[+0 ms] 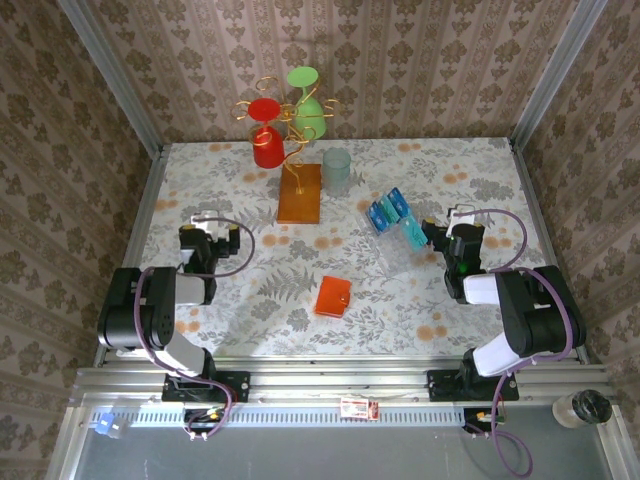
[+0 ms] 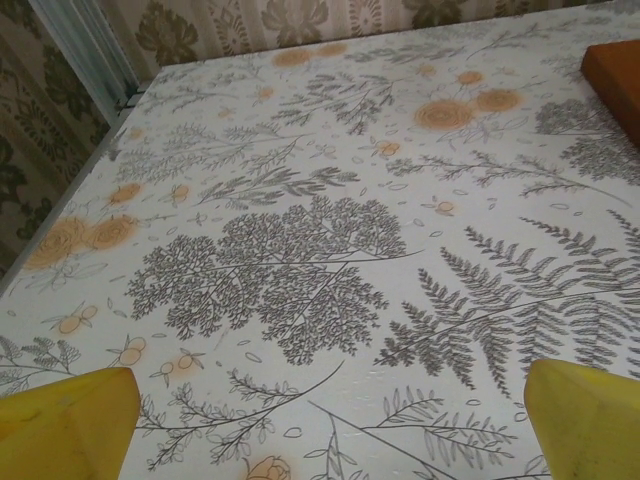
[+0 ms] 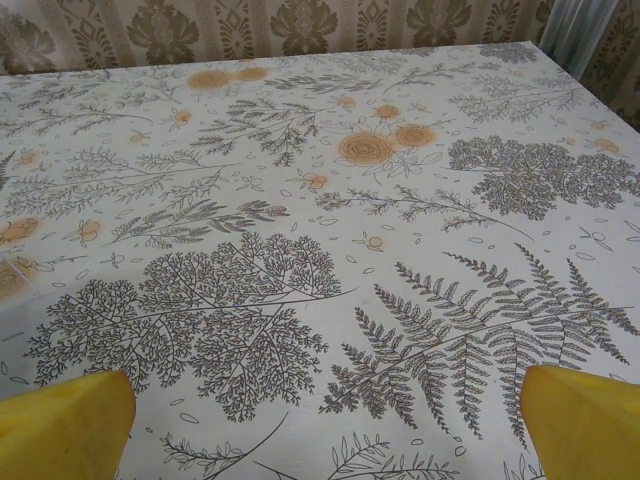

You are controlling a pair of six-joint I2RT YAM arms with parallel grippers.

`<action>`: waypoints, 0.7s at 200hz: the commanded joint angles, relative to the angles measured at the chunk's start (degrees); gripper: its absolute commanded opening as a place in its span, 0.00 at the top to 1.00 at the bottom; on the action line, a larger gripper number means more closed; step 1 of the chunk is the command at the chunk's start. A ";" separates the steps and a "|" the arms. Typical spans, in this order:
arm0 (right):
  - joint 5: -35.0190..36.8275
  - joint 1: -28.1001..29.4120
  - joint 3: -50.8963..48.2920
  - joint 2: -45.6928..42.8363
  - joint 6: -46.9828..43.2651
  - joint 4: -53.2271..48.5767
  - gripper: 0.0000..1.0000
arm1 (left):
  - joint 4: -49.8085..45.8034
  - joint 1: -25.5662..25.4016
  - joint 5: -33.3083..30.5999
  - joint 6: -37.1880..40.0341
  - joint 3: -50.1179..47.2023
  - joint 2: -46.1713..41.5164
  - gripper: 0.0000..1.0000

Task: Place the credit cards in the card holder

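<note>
Standing near cards: wire stand w/ cups, tumbler; holder apart

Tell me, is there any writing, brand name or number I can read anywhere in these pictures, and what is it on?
No text can be read in any of the views.
credit cards: pale markings, too small to read.
red-and-white tag on the metal rail: blurred, unreadable.
card holder: no lettering visible.
</note>
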 commanded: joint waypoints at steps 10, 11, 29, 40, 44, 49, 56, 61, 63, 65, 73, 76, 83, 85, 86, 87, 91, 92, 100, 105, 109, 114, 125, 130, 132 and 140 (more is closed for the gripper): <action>1.99 0.20 0.14 0.30 -0.93 1.81 0.00 | 2.35 -0.17 -1.53 0.72 -0.43 -0.19 0.00; 2.02 0.20 0.13 0.32 -0.93 1.81 0.00 | 2.32 -0.14 -1.53 0.66 -0.38 -0.18 0.00; 2.03 0.22 0.13 0.39 -0.93 1.81 0.00 | 2.19 -0.04 -1.29 0.66 -0.28 -0.20 0.00; 2.01 0.11 0.22 0.49 -0.93 1.72 0.00 | 2.15 -0.03 -1.21 0.61 -0.25 -0.22 0.00; 1.99 0.12 0.17 0.47 -0.91 1.72 0.00 | 2.09 -0.03 -1.26 0.61 -0.25 -0.25 0.00; 2.03 0.16 0.22 0.40 -0.93 1.72 0.00 | 2.04 -0.03 -1.27 0.56 -0.25 -0.26 0.00; 1.98 0.12 0.22 0.49 -0.86 1.70 0.00 | 2.03 -0.03 -1.26 0.59 -0.25 -0.18 0.00; 1.99 0.12 0.22 0.46 -0.82 1.63 0.00 | 2.06 -0.03 -1.19 0.61 -0.27 -0.19 0.00; 1.98 0.12 0.22 0.50 -0.84 1.61 0.00 | 2.08 0.01 -1.18 0.54 -0.26 -0.20 0.00; 2.00 0.12 0.22 0.45 -0.86 1.63 0.00 | 2.11 0.03 -1.13 0.59 -0.25 -0.18 0.00; 1.95 0.12 0.22 0.47 -0.87 1.59 0.00 | 2.06 -0.03 -1.17 0.61 -0.22 -0.22 0.00; 2.00 0.13 0.26 0.49 -0.85 1.60 0.00 | 2.03 -0.03 -1.18 0.61 -0.17 -0.22 0.00; 1.95 0.12 0.30 0.48 -0.84 1.56 0.00 | 1.95 -0.04 -1.13 0.60 -0.22 -0.25 0.00; 1.93 0.09 0.30 0.51 -0.84 1.57 0.00 | 1.94 -0.03 -1.14 0.56 -0.18 -0.22 0.00; 1.90 0.10 0.30 0.51 -0.84 1.56 0.00 | 1.94 -0.03 -1.16 0.54 -0.17 -0.20 0.00; 1.92 0.10 0.30 0.52 -0.84 1.55 0.00 | 1.94 -0.03 -1.17 0.57 -0.17 -0.23 0.00; 1.99 0.12 0.30 0.52 -0.84 1.53 0.00 | 2.02 -0.02 -1.18 0.60 -0.16 -0.22 0.00; 1.97 0.12 0.30 0.47 -0.84 1.50 0.00 | 2.02 -0.07 -1.18 0.61 -0.16 -0.20 0.00; 1.95 0.12 0.55 0.65 -0.84 1.25 0.00 | 1.95 -0.03 -1.10 0.60 -0.16 -0.23 0.00; 1.87 0.12 0.69 0.67 -0.85 1.07 0.00 | 1.94 -0.07 -1.09 0.60 -0.16 -0.26 0.00; 1.85 0.12 0.79 0.78 -0.85 0.83 0.00 | 1.95 0.01 -1.06 0.57 -0.18 -0.19 0.00; 1.55 -0.03 1.14 0.94 -0.76 0.33 0.00 | 1.94 -0.01 -1.09 0.61 -0.21 -0.25 0.00; 0.74 -0.50 1.07 0.67 -0.50 0.23 0.00 | 1.90 -0.02 -1.08 0.61 -0.16 -0.18 0.00; 0.60 -0.50 0.68 0.49 -0.49 1.05 0.00 | 1.92 0.15 -1.05 0.58 -0.17 -0.25 0.00; 0.56 -0.50 0.40 0.38 -0.69 1.51 0.00 | 1.87 0.04 -1.04 0.60 -0.21 -0.19 0.00; 0.12 -0.41 0.19 0.28 -0.96 1.42 0.00 | 1.85 0.12 -1.01 0.61 -0.16 -0.21 0.00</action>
